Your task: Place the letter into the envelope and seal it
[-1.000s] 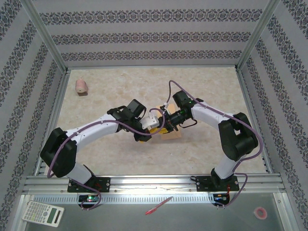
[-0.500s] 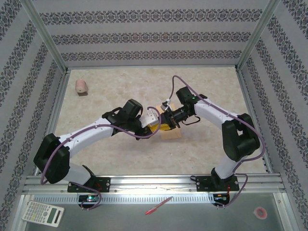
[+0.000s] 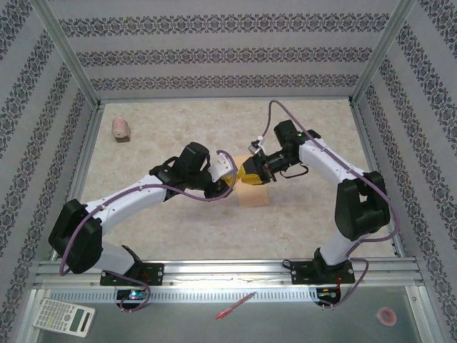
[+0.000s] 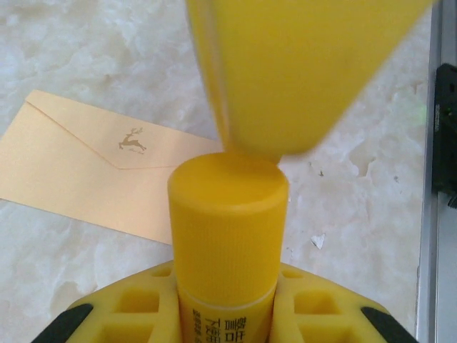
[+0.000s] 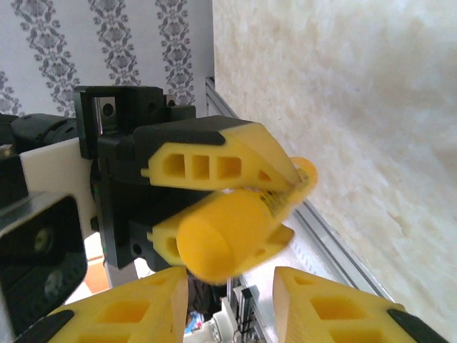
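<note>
Envelope (image 4: pixel 78 179) crosswise, flap tip toward glue stick (image 4: pixel 228 214) fast in left gripper (image 4: pixel 228 314); right gripper (image 5: pixel 232 286) apart.

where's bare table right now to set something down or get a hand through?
Free: the far strip between the pink object and the right arm; the near band between the envelope and the front rail. Crowded: centre, where the left gripper and right gripper meet at the glue stick by the envelope.

Marbled table (image 3: pixel 178 229) bears the envelope (image 4: pixel 71 179), flat; a pink lump (image 3: pixel 121 128) sits far-left.
</note>
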